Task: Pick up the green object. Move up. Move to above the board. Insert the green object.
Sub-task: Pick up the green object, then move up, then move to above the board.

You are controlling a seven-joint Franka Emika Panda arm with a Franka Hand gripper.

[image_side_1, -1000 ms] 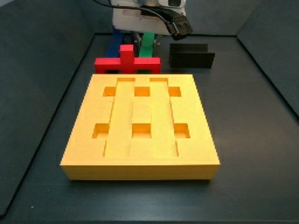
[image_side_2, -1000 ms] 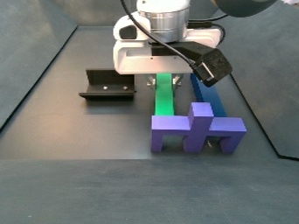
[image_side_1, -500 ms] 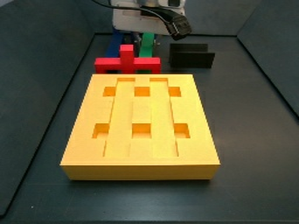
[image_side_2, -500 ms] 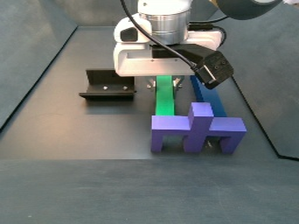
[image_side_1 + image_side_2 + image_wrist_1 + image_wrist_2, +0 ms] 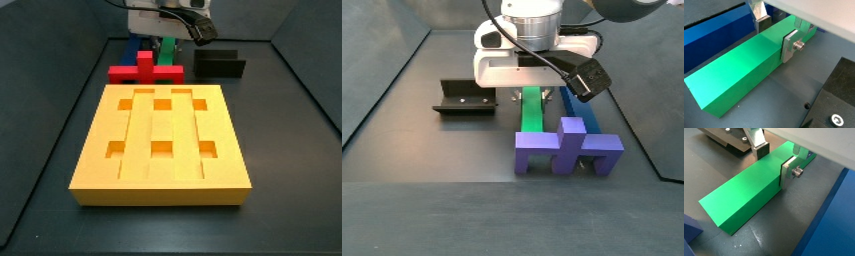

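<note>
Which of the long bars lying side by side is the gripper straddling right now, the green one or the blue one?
The green object: the gripper has a silver finger on each long side of it. The blue block lies alongside, outside the fingers.

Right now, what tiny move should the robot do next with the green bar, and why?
Probably lift the green bar, as the gripper is already closed on it. In both wrist views a silver finger sits against one side of the bar and the other finger is at the far side, while the bar lies on the floor beside the blue block.
</note>
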